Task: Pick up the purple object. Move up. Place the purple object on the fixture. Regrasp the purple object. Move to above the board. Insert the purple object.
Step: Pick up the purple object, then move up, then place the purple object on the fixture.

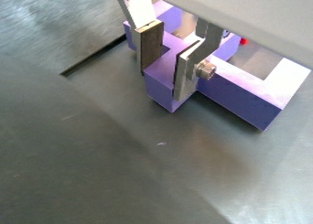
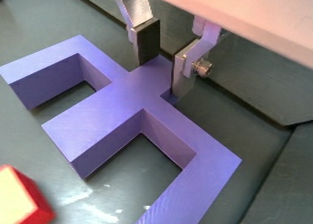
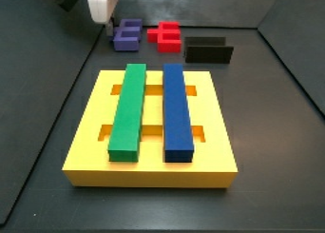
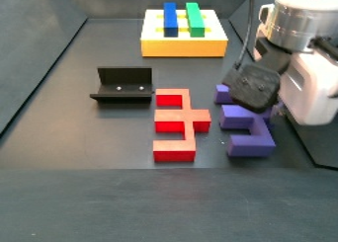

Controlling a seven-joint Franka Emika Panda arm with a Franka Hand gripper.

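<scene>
The gripper is lowered onto the purple object at the far end of the floor from the board. In both wrist views its flat silver fingers with dark pads are seen straddling one narrow bar of the piece, the jaws spread only as wide as that bar. The pads already press on it.

The purple object is a matte violet block of square-cut arms and notches, with paler top faces and darker sides. It lies flat on the dark, faintly brushed floor. Just beside it lies the red piece, a glossy notched block of like size.

The fixture, a black L-shaped bracket, stands near the red piece and apart from the purple one.

The board is a thick yellow slab with slots. A long green bar and a long blue bar are laid across it side by side, parallel.
</scene>
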